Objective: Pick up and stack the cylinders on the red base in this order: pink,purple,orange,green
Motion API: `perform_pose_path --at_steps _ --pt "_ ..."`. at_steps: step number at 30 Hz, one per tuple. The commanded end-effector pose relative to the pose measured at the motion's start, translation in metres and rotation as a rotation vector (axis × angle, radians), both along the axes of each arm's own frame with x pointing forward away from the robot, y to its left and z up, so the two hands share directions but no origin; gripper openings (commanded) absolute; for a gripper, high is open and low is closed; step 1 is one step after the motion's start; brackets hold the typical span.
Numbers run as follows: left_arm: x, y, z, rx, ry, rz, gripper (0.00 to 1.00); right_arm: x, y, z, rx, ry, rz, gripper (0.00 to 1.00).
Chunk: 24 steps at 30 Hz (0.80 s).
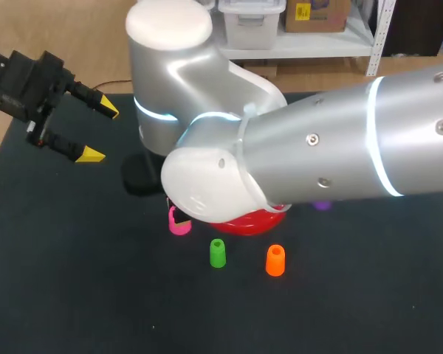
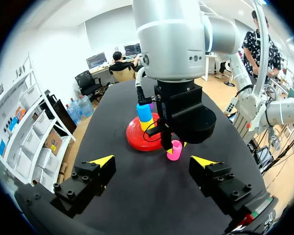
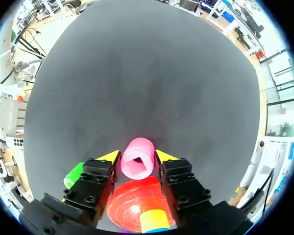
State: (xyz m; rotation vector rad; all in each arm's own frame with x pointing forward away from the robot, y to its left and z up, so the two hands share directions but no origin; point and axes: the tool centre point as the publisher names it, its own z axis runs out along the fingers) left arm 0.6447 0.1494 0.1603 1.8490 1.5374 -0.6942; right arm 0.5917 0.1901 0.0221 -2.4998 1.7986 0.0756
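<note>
Right fingers [image 3: 110,157] pinch pink cylinder [image 3: 137,159] beside red base [image 3: 127,200] rim, open table [image 3: 137,73] ahead.

The base [image 1: 260,223] sat near the middle of the table [image 1: 74,295] under the right arm [image 1: 340,147], with a post [image 2: 145,117] upright on it. The left-hand cylinder [image 1: 180,223] stood just beside the base's left edge, between the fingers of the right gripper [image 3: 137,157], both touching it. The front-left cylinder [image 1: 217,253] and front-right cylinder [image 1: 275,260] stood side by side before the base. The right-hand cylinder [image 1: 322,205] lay by its right edge, partly hidden. The left gripper [image 1: 100,133] hung at far left, fingers spread, well apart from all.
</note>
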Motion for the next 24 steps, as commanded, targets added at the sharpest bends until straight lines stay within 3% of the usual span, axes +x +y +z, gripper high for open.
perform_pose_path --at_steps 1,7,13,19,24 --pt "0.0 0.0 -0.001 0.0 -0.002 0.001 1.0 0.0 -0.001 0.0 -0.001 0.001 -0.002 0.0" --pt "0.0 0.0 -0.001 0.0 -0.002 0.001 1.0 0.002 -0.002 0.002 0.007 -0.001 -0.014 0.0" --pt "0.0 0.0 -0.001 0.0 -0.002 0.001 1.0 0.016 -0.01 0.029 0.051 -0.024 -0.053 0.0" --pt "0.0 0.0 -0.001 0.0 -0.002 0.001 1.0 0.038 -0.027 0.085 0.08 -0.041 -0.099 0.0" --pt "0.0 0.0 -0.001 0.0 -0.002 0.001 1.0 0.049 -0.038 0.138 0.067 0.005 -0.091 0.0"
